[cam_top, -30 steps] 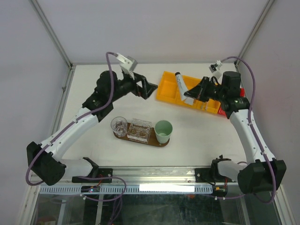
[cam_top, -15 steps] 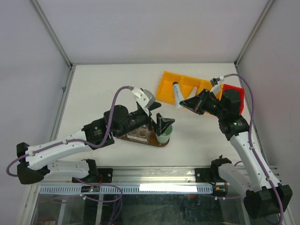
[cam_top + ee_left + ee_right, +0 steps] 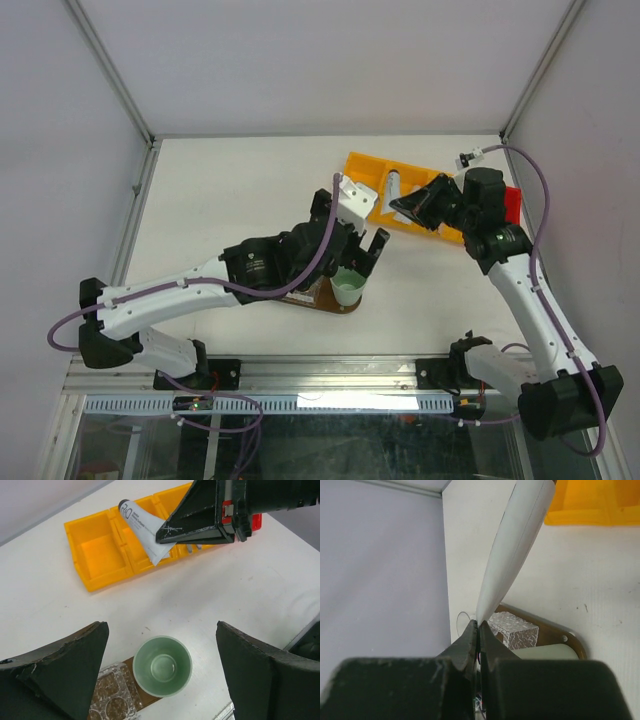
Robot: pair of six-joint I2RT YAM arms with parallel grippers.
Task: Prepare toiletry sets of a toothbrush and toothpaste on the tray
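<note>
Tabletop (image 3: 220, 190): white; it carried the tray by the middle of its near edge and the bins toward its far right corner.
Tray (image 3: 322, 303): a dark brown oval board, largely covered by the left arm in the top view.
Green cup (image 3: 162, 666): stood upright, mouth up, on the tray's right end.
Clear block (image 3: 112, 702): textured plastic with round wells, on the tray just left of the cup.
Yellow bin (image 3: 95, 555): a row of open compartments; thin pale sticks (image 3: 194, 545) lay in one toward its right, mostly hidden behind the right jaws.
Red bin (image 3: 511, 205): against the yellow bin's right end; its contents could not be seen.
Toothpaste tube (image 3: 142, 525): white, over the yellow bin's middle compartments, cap toward the far edge; whether it touched the bin could not be told.
Right jaws: clenched on the tube's flat crimped end.
Left jaws: spread wide, gripping nothing, above the cup.
</note>
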